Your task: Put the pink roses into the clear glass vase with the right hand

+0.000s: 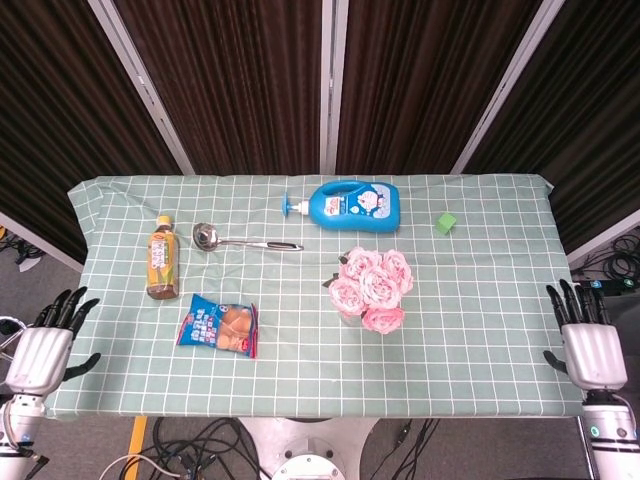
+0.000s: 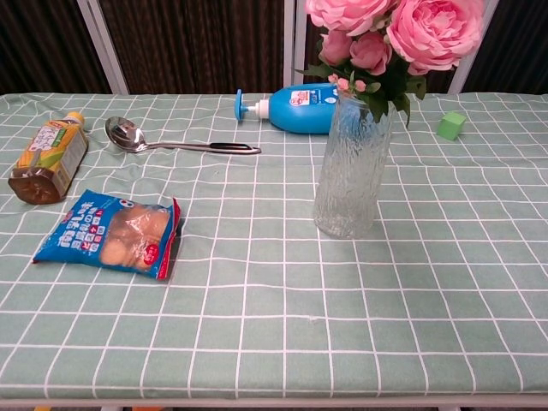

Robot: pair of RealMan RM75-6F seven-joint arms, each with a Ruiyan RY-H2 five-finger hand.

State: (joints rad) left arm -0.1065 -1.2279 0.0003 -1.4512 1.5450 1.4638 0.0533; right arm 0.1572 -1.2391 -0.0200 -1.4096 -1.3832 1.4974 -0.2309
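Well left of right hand [image 1: 591,352]: roses [image 2: 390,34] in vase [image 2: 349,171], mid-surface [image 2: 428,282]. Beyond vase, detergent bottle [image 2: 295,108]. Nearer left hand [image 1: 40,355]: snack packet [image 2: 113,233], drink bottle [image 2: 47,158], ladle [image 2: 175,141].
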